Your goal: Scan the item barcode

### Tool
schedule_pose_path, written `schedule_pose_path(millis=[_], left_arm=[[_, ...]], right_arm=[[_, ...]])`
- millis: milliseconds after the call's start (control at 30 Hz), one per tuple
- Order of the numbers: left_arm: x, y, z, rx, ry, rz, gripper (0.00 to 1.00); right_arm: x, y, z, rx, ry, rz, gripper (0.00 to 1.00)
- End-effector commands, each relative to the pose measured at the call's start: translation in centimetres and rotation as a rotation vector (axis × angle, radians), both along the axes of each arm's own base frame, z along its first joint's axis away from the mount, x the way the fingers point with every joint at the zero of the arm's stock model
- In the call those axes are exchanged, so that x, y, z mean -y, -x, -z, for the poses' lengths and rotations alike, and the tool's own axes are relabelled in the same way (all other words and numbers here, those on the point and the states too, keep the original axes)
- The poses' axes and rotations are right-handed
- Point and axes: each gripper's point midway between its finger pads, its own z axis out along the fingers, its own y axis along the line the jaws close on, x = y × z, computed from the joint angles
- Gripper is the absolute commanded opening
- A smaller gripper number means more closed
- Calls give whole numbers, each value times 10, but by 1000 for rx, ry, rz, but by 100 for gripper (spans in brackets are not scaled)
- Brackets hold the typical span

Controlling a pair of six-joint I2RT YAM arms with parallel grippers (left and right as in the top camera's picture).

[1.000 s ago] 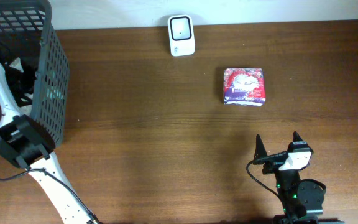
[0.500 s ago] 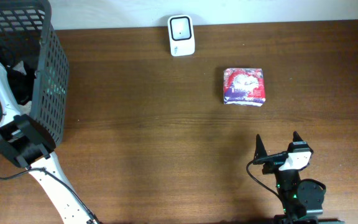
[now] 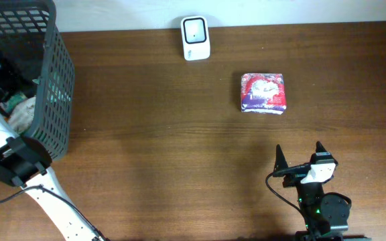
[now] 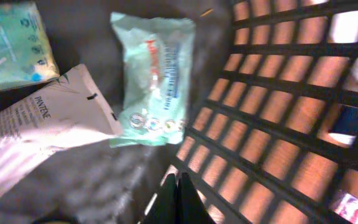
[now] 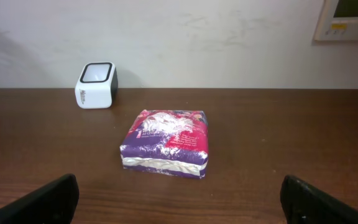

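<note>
1. Since nothing is held at the scanner [image 3: 195, 38], the scan is judged not yet begun; the scanner is stood at the far edge of the desk [image 3: 179, 167].
2. Laid flat on the desk, the purple-and-red packet [image 3: 265, 92] is found near the scanner but apart from it, untouched.
3. Kept inside the basket [image 3: 55, 87], at the left end: a mint-green packet [image 4: 154, 81], a white sachet [image 4: 36, 137], a teal packet [image 4: 11, 43].
4. Raised over the basket, the left claw [image 4: 178, 190] is closed tip to tip near the mint-green packet; nothing is seen gripped.
5. Parked well short of the purple-and-red packet, the right claw [image 3: 299, 155] is spread wide and empty.
6. Outstanding: an item is to be gripped, carried to the scanner and its barcode presented. No barcode can be made out on any item.
</note>
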Motion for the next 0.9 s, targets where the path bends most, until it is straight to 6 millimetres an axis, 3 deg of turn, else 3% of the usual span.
schedule_pose_path(millis=[0,200,367,433,600,667,867], left_arm=[[11,4,-73,149,-59,14,0],[19,16,-112,204,-90,0,0],[31,50,-126,122,-120,-20,0],[30,76,-121,16,-178,-67,0],[-11,158,-98,-334,-401,-450,0],[-12,175,-87,-412,-411,-539,0],[-17,199,-46,-551,-350,-608,0]], right_arm=[[0,0,3,-5,-2,1,98],[0,0,3,-5,-2,1,99],[0,0,3,-5,-2,1,99],[0,0,3,-6,-3,1,99],[0,0,3,-5,-2,1,99],[0,0,3,-5,-2,1,99],[0,0,3,-5,-2,1,99]])
